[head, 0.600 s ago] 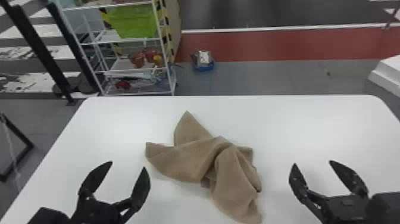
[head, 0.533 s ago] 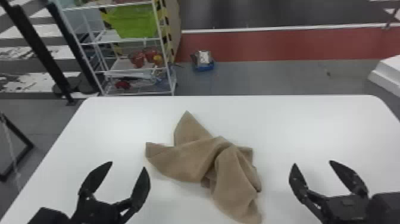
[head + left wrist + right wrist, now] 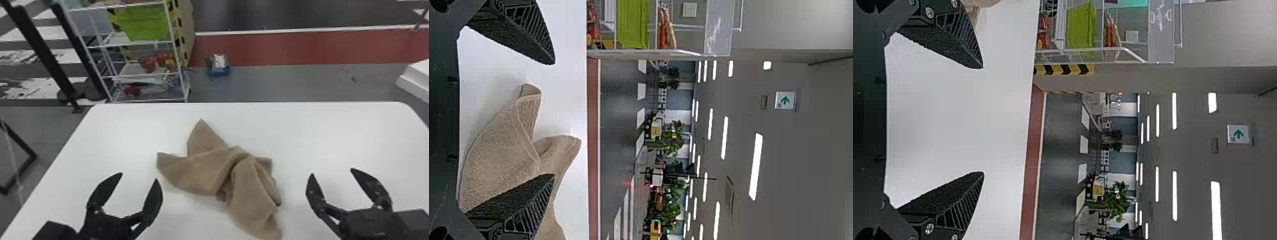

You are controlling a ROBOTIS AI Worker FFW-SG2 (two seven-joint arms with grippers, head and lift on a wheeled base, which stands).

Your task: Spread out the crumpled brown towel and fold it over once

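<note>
Towel (image 3: pixel 204 174) lies bunched on the white bench (image 3: pixel 335 134), between my left end effector (image 3: pixel 139 177) and my right end effector (image 3: pixel 332 172), both with fingers spread and empty, I judge so that either could take an edge. Beyond the bench's far edge I see a wire shelf (image 3: pixel 140 75) with a green bin (image 3: pixel 143 22) on the grey floor (image 3: pixel 287 83).

Bright, soft indoor light across a white counter (image 3: pixel 335 134).
Ceiling lights (image 3: pixel 755 166) glow stark white in the left wrist view, against a dimmer grey ceiling (image 3: pixel 809 165). Pale glare lies on the counter; faint shadows edge the towel (image 3: pixel 194 172) and deepen its folds. In the right wrist view, a green-and-white sign (image 3: pixel 1238 134) looks bright.
</note>
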